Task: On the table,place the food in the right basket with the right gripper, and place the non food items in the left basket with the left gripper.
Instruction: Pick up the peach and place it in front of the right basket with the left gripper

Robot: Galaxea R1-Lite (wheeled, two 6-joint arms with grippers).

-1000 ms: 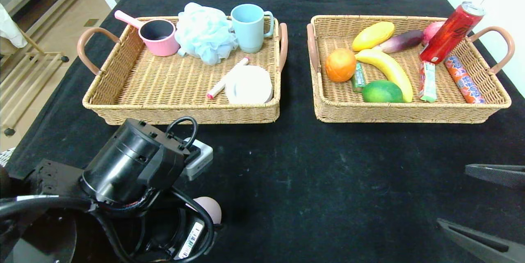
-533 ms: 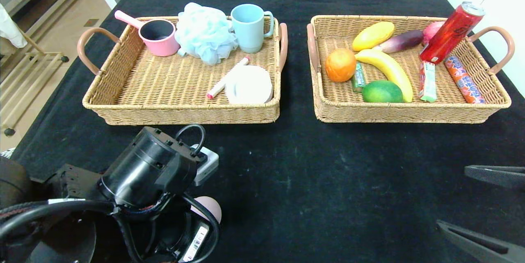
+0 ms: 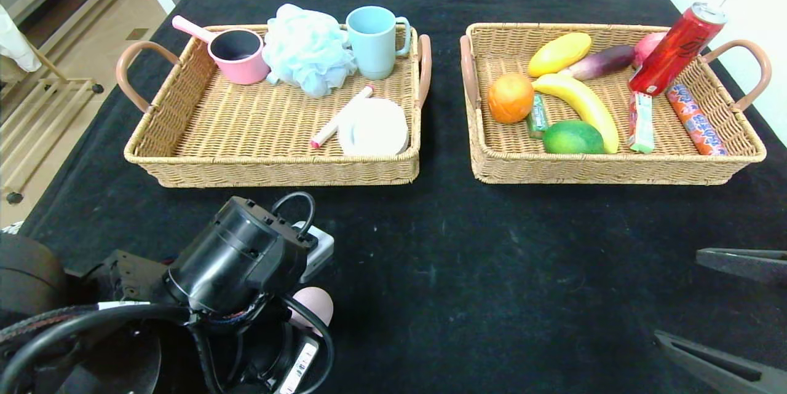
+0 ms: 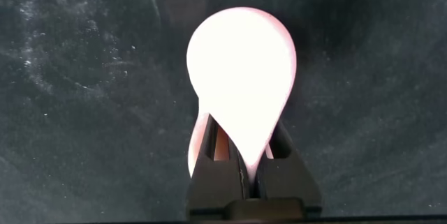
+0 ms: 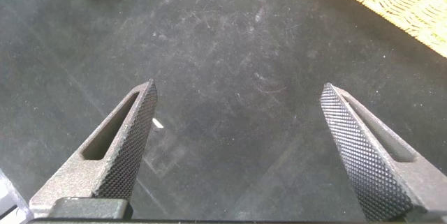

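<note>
At the table's (image 3: 492, 259) near left, my left arm (image 3: 240, 259) reaches down over the pale pink egg-shaped lump (image 3: 315, 303). In the left wrist view my left gripper (image 4: 248, 165) is shut on that lump (image 4: 241, 77), pinching its narrow end between the dark fingers (image 4: 293, 172). My right gripper (image 3: 676, 293) hangs open at the near right, nothing between its fingers (image 5: 133, 130). The orange (image 3: 510, 97) and green gum pack (image 3: 538, 115) lie in the right basket (image 3: 615, 169). The white disc (image 3: 373, 127) and pink-ended marker (image 3: 340, 116) lie in the left basket (image 3: 270, 166).
The left basket also holds a pink pot (image 3: 237, 55), a blue bath puff (image 3: 307, 48) and a blue mug (image 3: 373, 40). A banana (image 3: 584, 105), lime (image 3: 572, 137), red can (image 3: 675, 50) and wrapped snacks fill the right basket. Bare black cloth lies between my arms.
The left gripper has gone from open to shut on the pink lump. The left arm has come down a little. The right arm has not moved.
</note>
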